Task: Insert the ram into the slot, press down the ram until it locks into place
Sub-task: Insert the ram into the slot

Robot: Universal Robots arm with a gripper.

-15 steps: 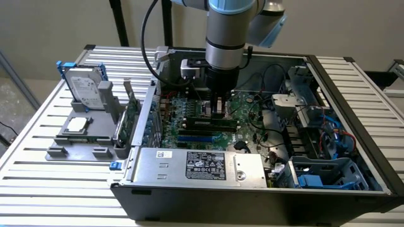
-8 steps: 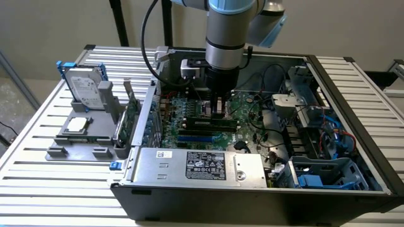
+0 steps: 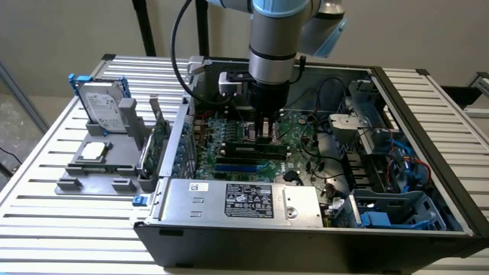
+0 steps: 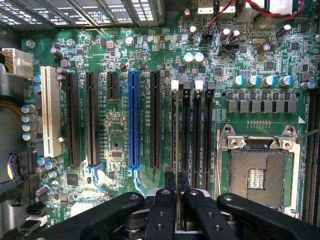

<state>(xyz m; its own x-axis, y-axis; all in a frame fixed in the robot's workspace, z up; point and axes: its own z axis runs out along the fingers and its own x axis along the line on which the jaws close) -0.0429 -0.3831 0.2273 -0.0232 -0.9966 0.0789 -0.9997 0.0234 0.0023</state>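
Exterior view: the arm (image 3: pixel 272 51) reaches straight down into the open case (image 3: pixel 306 243) on the tabletop (image 3: pixel 46 189). Just under its tip we see the ram (image 3: pixel 252 150), a long green stick with dark chips. It stands on edge over the motherboard (image 3: pixel 223 130), with its broad face toward this camera. We cannot tell from here whether it is fully seated. We judge it light and stiff but fragile, a thin board that could crack if twisted. It wants holding by the bare upper edge near the middle, square to the socket, and pressing evenly, never on the chips.

Wrist view: the fingers (image 4: pixel 164 210) stand nearly closed, with only a thin gap between them. They sit right over the row of black slots (image 4: pixel 198 130), which lies between the blue socket (image 4: pixel 133 120) and the CPU socket (image 4: pixel 257 175). We take them to be pinching the ram's upper edge, though edge-on the stick is hard to pick out from the slots. The two slots nearest the CPU socket look empty
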